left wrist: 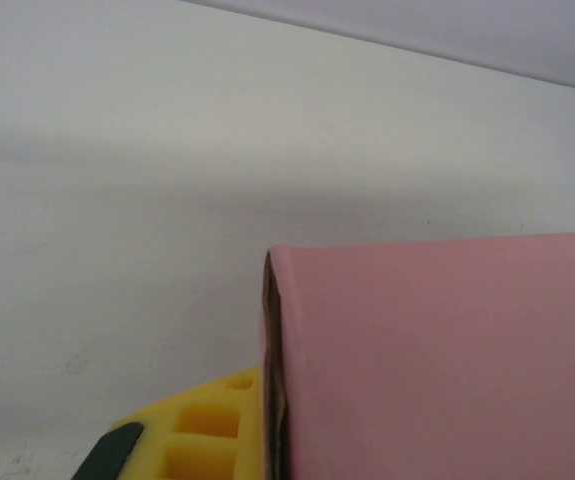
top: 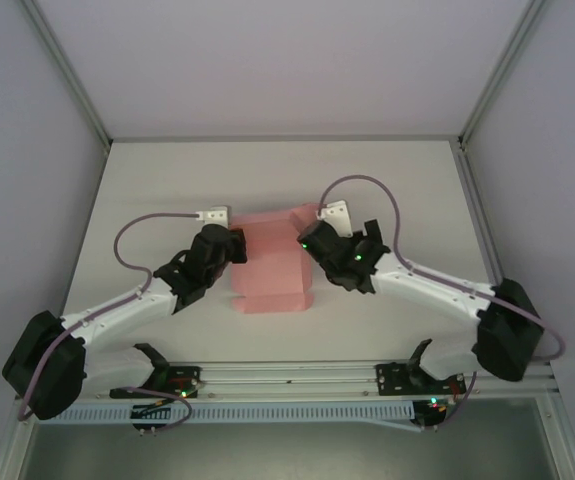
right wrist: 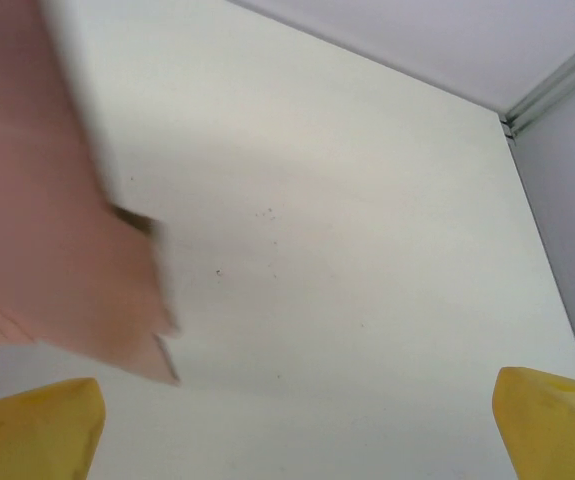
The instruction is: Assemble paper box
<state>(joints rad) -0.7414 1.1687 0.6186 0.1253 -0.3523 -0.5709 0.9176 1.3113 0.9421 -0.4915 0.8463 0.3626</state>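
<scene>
1. The box [top: 272, 268] lies mid-table between the two arms; it is pink card, part folded, with an uneven outline of flaps at its far end.
2. It looks light and thin; I judge it stiff only along its creases, floppy across the panels, and easy to crush or crease in the wrong place; the smooth table [top: 167, 190] would let it slide under any sideways push.
3. The left gripper [top: 231, 246] is clenched on the box's left edge; in its wrist view a yellow finger [left wrist: 207, 428] sits tight against a doubled-over edge of the card, with the layers showing at the fold.
4. The right gripper [top: 313, 240] hangs at the box's far right corner, jaws spread wide and nothing between them; in its wrist view the card is blurred, off to the left above one yellow finger [right wrist: 32, 425]; whether it touches I cannot tell.
5. The best holds, to my eye: pinch at a folded edge or close to a crease, where the card is doubled; a pinch mid-panel would likely buckle it.
6. There is little else around; the cables [top: 132, 240] loop off each wrist, clear of the card; the walls [top: 27, 150] stand well apart; the likeliest obstacle is one arm crowding the other over so small a thing.
</scene>
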